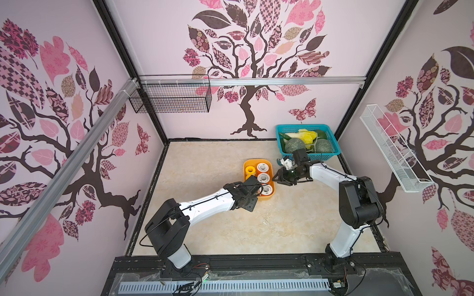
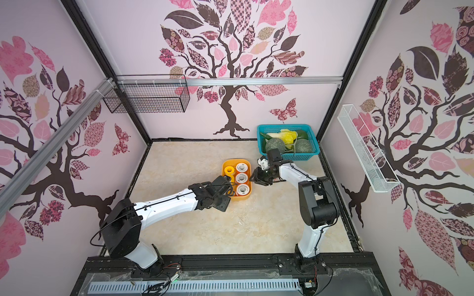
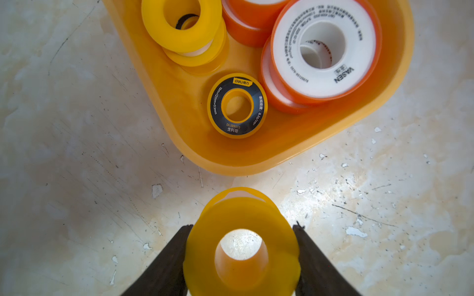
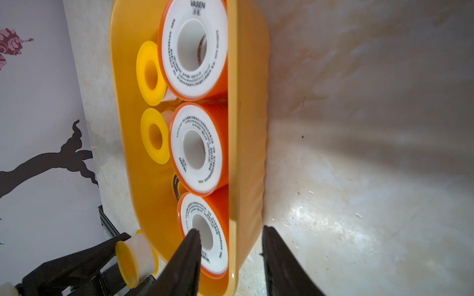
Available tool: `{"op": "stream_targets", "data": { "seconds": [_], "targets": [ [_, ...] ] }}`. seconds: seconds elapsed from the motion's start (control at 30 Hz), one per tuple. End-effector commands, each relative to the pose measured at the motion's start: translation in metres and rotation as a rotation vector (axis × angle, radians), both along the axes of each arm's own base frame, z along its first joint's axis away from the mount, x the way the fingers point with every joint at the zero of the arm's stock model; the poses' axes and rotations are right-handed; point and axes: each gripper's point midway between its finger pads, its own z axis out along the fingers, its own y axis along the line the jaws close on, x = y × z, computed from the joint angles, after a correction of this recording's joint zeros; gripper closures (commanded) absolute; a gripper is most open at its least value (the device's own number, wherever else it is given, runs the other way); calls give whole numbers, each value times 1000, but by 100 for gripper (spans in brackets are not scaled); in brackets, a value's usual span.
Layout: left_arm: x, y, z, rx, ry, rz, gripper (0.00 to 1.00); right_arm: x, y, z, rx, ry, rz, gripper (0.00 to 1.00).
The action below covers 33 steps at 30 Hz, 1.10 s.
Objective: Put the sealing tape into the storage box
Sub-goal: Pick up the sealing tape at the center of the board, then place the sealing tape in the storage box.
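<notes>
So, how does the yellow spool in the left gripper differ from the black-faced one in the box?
The all-yellow spool is plain; the black-faced spool carries a printed black ring. The all-yellow spool is clamped in the left gripper outside the storage box; the black-faced spool lies flat on its floor. Both are round with an open yellow core.

- Cannot see the near-left part of the storage box (image 1: 256, 160) in both top views; covered by the left arm (image 1: 205, 202).
- Same for the fingertips of the left gripper (image 3: 242, 256) and the yellow spool (image 3: 241, 212) clamped there.
- Only a sliver of the black-ring spool (image 4: 176, 187) behind a white-faced spool (image 4: 209, 169) in the right wrist view.
</notes>
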Motion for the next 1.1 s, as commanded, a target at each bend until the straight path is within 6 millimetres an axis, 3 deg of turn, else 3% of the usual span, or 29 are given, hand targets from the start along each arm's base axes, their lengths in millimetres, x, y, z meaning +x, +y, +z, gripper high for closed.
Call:
{"op": "stream_targets", "data": {
  "seconds": [0.0, 0.27, 0.53, 0.73, 1.07],
  "targets": [
    [9, -1, 25, -31, -31, 4, 38, 4, 4, 4, 17, 2, 16, 61],
    [19, -5, 43, -69, -27, 11, 38, 3, 9, 1, 28, 12, 32, 73],
    [39, -9, 51, -91, -25, 28, 38, 3, 9, -1, 29, 19, 31, 76],
    [58, -14, 39, -76, 9, 50, 38, 3, 10, -4, 31, 28, 35, 77],
    [71, -27, 25, -67, 32, 49, 38, 2, 13, -9, 34, 42, 40, 84]
  ]
}}
